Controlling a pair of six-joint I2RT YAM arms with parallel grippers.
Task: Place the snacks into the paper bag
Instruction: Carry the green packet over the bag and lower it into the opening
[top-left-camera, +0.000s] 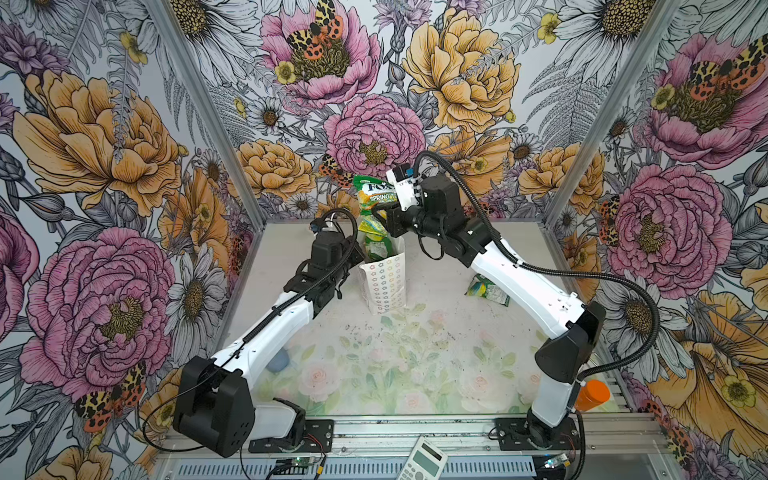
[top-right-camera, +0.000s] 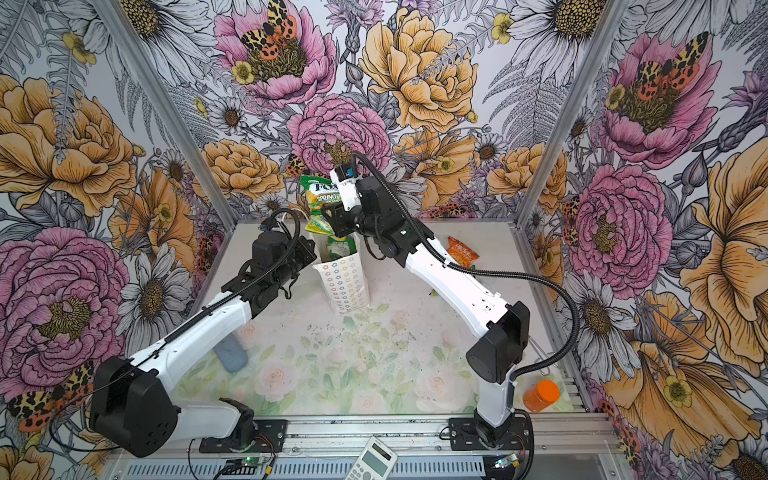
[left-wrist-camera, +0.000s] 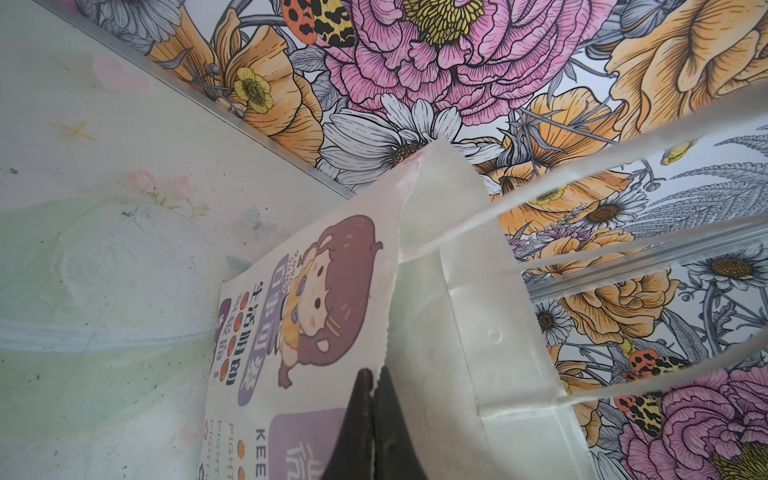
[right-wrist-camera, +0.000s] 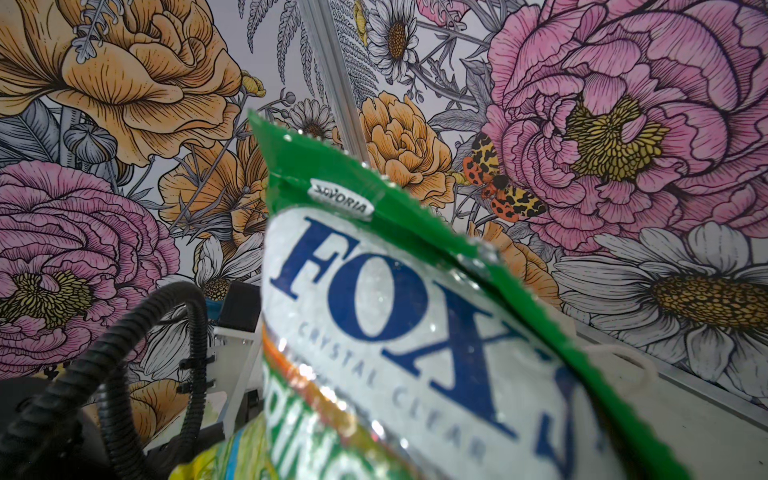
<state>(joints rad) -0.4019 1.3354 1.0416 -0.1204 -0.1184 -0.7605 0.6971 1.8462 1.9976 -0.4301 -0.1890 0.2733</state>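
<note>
standing upright by the middle of the bench's (top-left-camera: 436, 332) far edge, the paper bag (top-left-camera: 384, 286) has a green fox's packet (top-left-camera: 374, 194) hanging above its mouth; a crumpled packet (top-left-camera: 487, 289) lies toward the right edge. left pincer (left-wrist-camera: 374, 401) clamped on the bag's rim, right pincer (top-left-camera: 382, 215) clamped on the fox's packet.

The paper bag (top-left-camera: 384, 286) stands upright just below the frame's middle in both top views, white, mouth open, its narrow side printed with rows of small coloured flowers. On its broad face (left-wrist-camera: 316, 332) the left wrist view shows a cartoon girl, with white cord handles (left-wrist-camera: 582, 180) above. A green packet (top-left-camera: 374, 193) lettered FOX, crinkled, is up in the air directly over the mouth. A second green packet (top-left-camera: 376, 249) sits inside. Right of the bag, a teal-green packet (top-left-camera: 486, 289) lies on the bench; an orange packet (top-right-camera: 463, 253) lies further up
</note>
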